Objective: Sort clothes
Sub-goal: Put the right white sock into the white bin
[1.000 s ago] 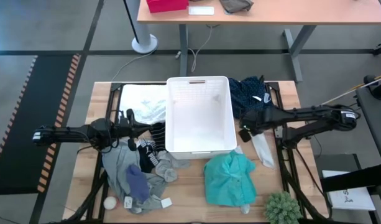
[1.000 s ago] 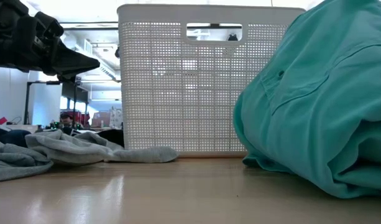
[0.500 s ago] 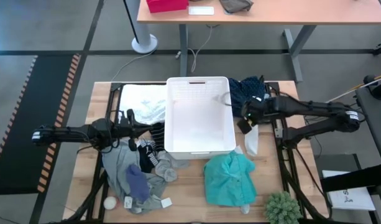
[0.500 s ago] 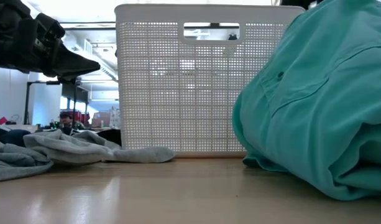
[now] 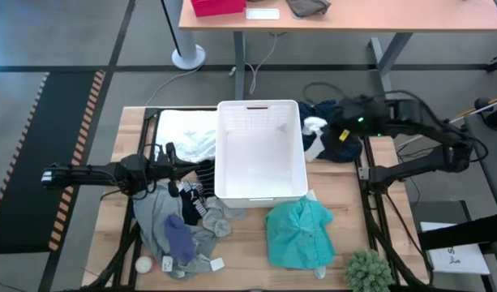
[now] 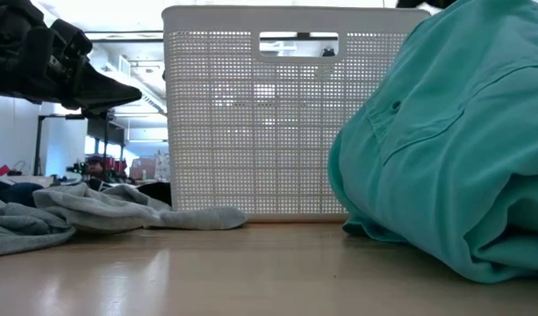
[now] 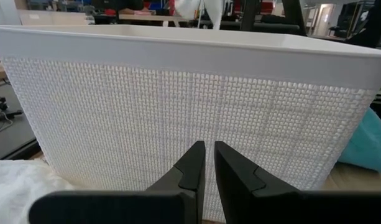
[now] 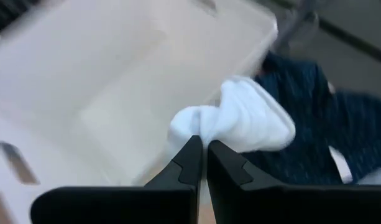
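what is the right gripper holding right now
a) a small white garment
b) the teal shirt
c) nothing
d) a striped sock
a: the right gripper is shut on a small white garment, carried beside the basket's right rim above the navy dotted garment, while the teal shirt lies on the table.

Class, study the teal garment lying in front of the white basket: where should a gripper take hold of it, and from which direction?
Probably from straight above, pinching a raised fold near the top of the teal garment. It lies in a crumpled mound on the table, so its edges sit flat while its bunched folds stand up, as the low view shows.
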You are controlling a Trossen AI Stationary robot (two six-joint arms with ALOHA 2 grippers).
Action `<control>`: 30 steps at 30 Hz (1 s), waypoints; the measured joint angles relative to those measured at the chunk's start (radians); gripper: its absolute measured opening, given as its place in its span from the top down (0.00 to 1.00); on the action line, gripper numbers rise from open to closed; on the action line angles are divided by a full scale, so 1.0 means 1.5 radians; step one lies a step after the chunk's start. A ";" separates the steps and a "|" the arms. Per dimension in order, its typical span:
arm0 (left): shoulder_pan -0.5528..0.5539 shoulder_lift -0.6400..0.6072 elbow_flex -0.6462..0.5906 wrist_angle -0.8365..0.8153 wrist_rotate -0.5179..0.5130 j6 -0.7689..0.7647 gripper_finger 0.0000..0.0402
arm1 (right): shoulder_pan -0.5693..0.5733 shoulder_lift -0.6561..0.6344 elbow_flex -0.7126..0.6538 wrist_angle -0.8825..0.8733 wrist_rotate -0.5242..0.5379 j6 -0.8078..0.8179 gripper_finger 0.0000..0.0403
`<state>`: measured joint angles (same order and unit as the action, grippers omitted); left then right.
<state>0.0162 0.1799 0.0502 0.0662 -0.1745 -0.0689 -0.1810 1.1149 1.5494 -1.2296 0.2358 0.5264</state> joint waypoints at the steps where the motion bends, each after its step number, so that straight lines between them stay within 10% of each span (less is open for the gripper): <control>1: 0.000 0.000 0.000 0.000 0.000 0.000 0.94 | 0.000 0.000 0.012 0.014 -0.003 -0.009 0.99; 30: 0.000 0.001 0.000 0.003 0.000 0.000 0.94 | 0.000 0.194 0.037 0.344 -0.267 -0.139 0.99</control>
<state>0.0165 0.1818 0.0502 0.0700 -0.1745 -0.0690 -0.1810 1.4061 1.6051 -0.7129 -0.1654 0.3177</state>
